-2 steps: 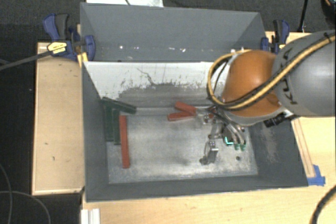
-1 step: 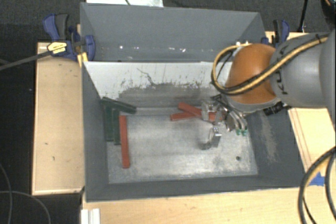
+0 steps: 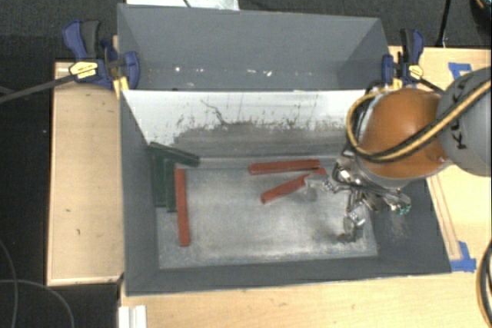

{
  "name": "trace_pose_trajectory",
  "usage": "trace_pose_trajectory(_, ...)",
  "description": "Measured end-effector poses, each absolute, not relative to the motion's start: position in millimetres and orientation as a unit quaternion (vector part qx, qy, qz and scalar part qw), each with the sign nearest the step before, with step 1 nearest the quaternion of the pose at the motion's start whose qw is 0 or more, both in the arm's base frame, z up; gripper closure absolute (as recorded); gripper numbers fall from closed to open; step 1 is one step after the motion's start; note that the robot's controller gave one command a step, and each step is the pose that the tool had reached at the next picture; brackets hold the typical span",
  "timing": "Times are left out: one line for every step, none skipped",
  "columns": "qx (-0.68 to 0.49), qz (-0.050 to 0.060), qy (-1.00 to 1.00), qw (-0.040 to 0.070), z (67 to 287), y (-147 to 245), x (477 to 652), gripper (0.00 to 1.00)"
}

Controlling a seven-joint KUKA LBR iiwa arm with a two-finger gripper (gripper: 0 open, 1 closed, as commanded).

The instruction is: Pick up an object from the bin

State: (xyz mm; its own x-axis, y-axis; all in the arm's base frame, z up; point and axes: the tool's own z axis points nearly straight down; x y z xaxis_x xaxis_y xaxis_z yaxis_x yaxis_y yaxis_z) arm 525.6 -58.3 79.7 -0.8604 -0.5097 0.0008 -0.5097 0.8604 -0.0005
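My gripper [image 3: 353,229] hangs low over the right end of the bin floor, its metal fingers pointing down near the front right corner. Nothing shows between the fingers. To its upper left lie two red-brown sticks: a long one [image 3: 283,166] lying flat along the back, and a shorter one [image 3: 283,189] slanted just below it, its right end near a small grey piece [image 3: 311,186] beside the gripper's body.
At the bin's left end a red-brown stick [image 3: 182,207] lies lengthwise next to a dark green block [image 3: 164,177] and a dark bar [image 3: 174,154] in the back left corner. The arm's orange cover and cables hang over the bin's right wall.
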Motion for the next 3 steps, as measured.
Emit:
trace_pose_trajectory(0.343,-0.001,-0.939,-0.004,74,38,593.2,0.0)
trace_pose_trajectory(0.337,-0.001,-0.941,-0.001,73,34,591.7,1.0)
trace_pose_trajectory(0.325,0.001,-0.946,-0.005,186,16,561.7,1.0)
